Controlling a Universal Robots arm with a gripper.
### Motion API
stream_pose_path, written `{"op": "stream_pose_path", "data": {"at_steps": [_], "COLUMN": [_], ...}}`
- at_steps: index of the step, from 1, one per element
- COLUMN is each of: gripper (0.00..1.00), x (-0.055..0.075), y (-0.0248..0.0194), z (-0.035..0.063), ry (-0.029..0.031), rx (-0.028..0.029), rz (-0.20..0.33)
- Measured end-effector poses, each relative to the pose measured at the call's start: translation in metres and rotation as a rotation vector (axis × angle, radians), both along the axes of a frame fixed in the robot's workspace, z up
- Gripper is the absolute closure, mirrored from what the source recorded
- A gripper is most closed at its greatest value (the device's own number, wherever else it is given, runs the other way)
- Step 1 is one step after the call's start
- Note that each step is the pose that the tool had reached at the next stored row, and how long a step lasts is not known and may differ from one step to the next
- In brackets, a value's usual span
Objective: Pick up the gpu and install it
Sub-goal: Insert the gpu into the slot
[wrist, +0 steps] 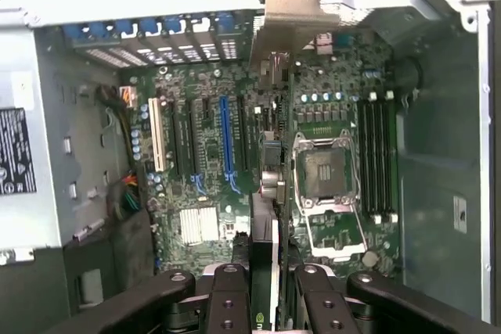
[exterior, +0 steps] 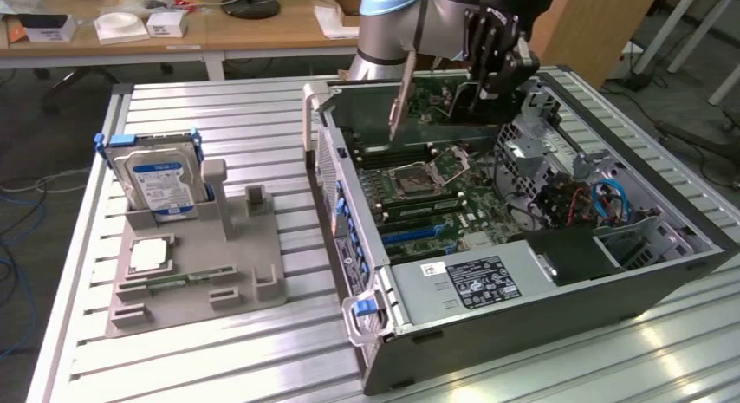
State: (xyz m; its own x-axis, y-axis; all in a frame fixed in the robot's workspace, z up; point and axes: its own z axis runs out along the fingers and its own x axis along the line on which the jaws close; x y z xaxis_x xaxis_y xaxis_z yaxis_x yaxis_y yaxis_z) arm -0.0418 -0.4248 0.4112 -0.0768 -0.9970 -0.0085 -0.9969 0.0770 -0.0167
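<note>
Our black hand (exterior: pixel 488 89) pinches the thin dark gpu card (exterior: pixel 445 104) with silvery end bracket, on edge above the green motherboard (exterior: pixel 463 193) in the open grey computer case (exterior: pixel 555 308). Any tilt could miss the long blue slot (wrist: pixel 225 142), jamming its bracket.

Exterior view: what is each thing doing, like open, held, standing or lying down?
gpu: held in the air over the computer case, not plugged in.
fingers: shut on the gpu.
computer case: open, side panel off.
hard drive: standing upright in the gray holder.
memory stick: standing on its long edge in the holder.
processor socket: cover flipped open.
</note>
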Motion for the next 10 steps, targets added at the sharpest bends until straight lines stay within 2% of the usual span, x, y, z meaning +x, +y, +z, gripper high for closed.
{"op": "stream_pose_path", "data": {"at_steps": [8,10], "gripper": [0.73,0.73], "x": [0.0,0.0], "y": [0.0,0.0], "z": [-0.001,-0.0011], "ry": [0.0,0.0001], "rx": [0.0,-0.0005], "rz": [0.134,0.147]}}
